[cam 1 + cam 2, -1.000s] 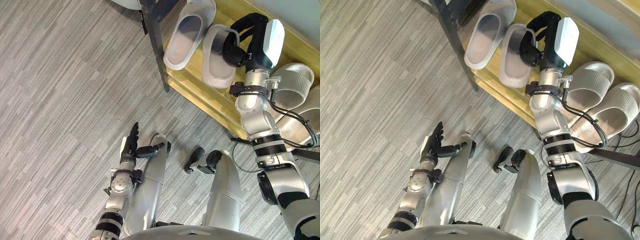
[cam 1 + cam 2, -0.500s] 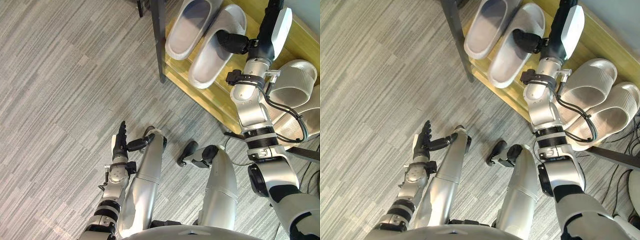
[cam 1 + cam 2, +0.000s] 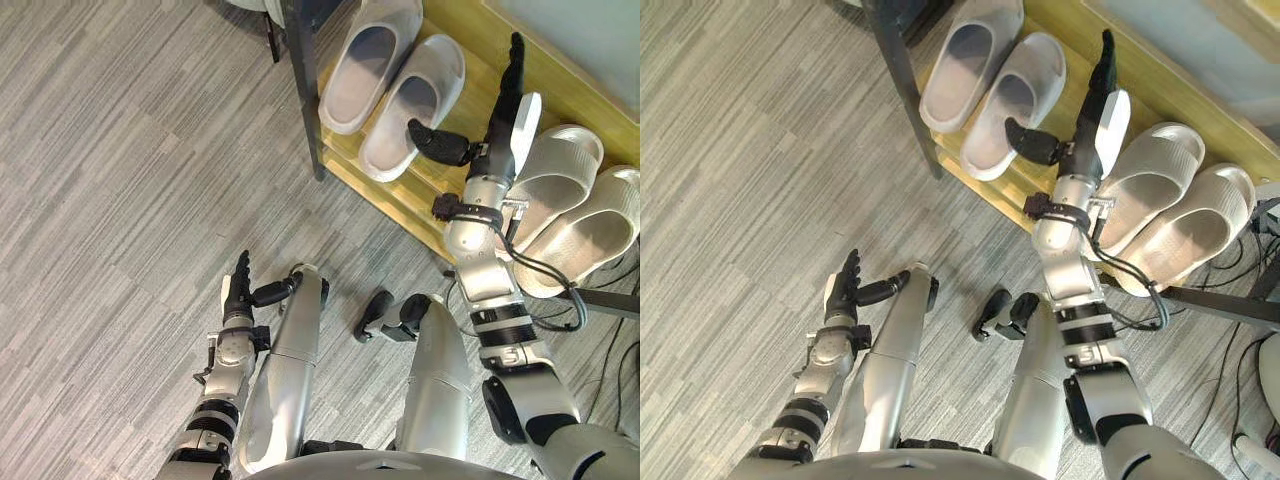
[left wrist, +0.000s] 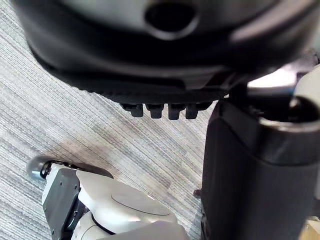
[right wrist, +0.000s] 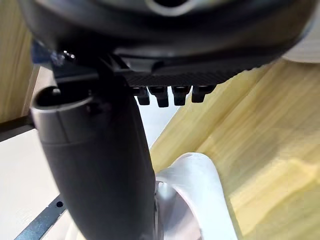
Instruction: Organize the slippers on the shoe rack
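The right robot hand (image 3: 503, 125) has released the slipper (image 3: 410, 105). Its fingers are now straight with the thumb out, and it holds nothing. The slipper lies on the rack (image 3: 395, 200) just beside the thumb, flush against its mate (image 3: 368, 68) on the side away from the hand. The other pair (image 3: 560, 190) lies at the hand's opposite side. The left robot hand (image 3: 238, 292) stays open, low near the floor (image 3: 120, 180).

Left and right eye views look steeply down from the head, sharing the floor (image 3: 120, 150) and the shoe rack (image 3: 415, 205); left wrist view faces that floor from close range; right wrist view faces the rack, very near.
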{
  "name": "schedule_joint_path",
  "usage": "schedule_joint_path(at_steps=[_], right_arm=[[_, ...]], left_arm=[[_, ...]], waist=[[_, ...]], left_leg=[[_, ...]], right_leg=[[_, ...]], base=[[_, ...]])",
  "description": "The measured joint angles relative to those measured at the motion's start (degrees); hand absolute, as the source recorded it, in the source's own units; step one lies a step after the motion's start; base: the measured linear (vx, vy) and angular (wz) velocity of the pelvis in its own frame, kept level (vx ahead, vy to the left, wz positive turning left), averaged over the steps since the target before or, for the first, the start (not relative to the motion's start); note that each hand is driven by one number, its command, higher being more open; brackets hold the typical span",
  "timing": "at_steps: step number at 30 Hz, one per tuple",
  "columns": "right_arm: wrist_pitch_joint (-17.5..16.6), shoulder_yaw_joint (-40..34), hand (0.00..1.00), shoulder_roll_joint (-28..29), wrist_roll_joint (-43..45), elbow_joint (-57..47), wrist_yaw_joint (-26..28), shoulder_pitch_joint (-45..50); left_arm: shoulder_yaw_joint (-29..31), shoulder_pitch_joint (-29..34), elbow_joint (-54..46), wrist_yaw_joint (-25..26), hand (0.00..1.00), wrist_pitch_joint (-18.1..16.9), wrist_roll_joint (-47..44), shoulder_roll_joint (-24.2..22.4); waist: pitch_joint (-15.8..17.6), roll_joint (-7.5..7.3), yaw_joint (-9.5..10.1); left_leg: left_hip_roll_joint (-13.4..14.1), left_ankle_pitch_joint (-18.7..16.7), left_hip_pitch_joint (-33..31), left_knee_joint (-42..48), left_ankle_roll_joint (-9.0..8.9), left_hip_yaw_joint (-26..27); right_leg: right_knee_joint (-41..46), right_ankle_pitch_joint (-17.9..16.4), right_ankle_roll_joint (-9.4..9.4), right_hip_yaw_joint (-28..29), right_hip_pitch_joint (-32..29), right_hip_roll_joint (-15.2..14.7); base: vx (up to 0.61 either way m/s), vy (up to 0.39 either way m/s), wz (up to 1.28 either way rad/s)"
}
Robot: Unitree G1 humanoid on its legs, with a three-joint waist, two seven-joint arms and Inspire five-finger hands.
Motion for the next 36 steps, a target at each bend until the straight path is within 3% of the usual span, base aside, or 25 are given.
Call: schedule_joint_path(at_steps=[9, 13, 17, 25, 36], right_arm=[[-0.6, 0.4, 1.00, 7.7, -0.7, -6.5, 1.8, 10.1], [-3.0, 1.6, 1.00, 11.2, 4.8, -7.1, 3.3, 14.0], [-5.1, 3.2, 1.00, 13.0, 15.8, -6.8, 9.3, 17.3], [-9.8, 4.9, 1.00, 13.1, 29.1, -3.8, 16.2, 17.2], [-11.1, 5.9, 1.00, 13.0, 38.7, 2.7, 17.8, 8.5]], left_arm=[[1.9, -0.2, 2.0, 0.1, 1.00, 1.5, 1.1, -0.1], [2.3, -0.3, 2.6, 0.6, 1.00, 2.4, 1.1, 0.0], [3.4, -0.3, 2.7, 0.8, 1.00, 3.1, 1.5, -0.3], [4.4, -1.1, 3.9, 0.5, 1.00, 3.7, 2.3, -0.7], [4.5, -1.9, 4.5, 0.6, 1.00, 3.7, 3.3, -1.6]], waist=[[-0.1, 0.35, -0.73], [-0.1, 0.41, -1.12], [-0.1, 0.46, -1.33], [-0.2, 0.65, -1.23], [-0.5, 1.22, -0.54]], left_leg=[[1.7, 0.0, 3.2, -2.2, 0.00, 0.6], [2.3, 0.0, 4.5, -3.1, 0.03, 1.0], [3.0, 0.0, 5.8, -3.9, 0.04, 1.4], [3.1, 0.0, 6.7, -4.3, 0.12, 1.6], [3.0, 0.3, 7.4, -5.5, 0.13, 1.3]], right_leg=[[-2.5, 0.5, -0.03, -0.2, 3.0, 1.6], [-3.5, 0.6, -0.03, 0.0, 4.0, 2.0], [-4.5, 1.0, -0.18, 0.0, 5.3, 2.7], [-4.7, 1.0, -0.18, -0.1, 6.1, 2.6], [-5.6, 1.1, -0.55, -0.7, 7.0, 2.4]], base=[[0.04, 0.006, -0.06], [0.04, 0.016, -0.06], [0.03, 0.015, -0.05], [0.00, 0.004, 0.00], [0.03, 0.013, 0.02]])
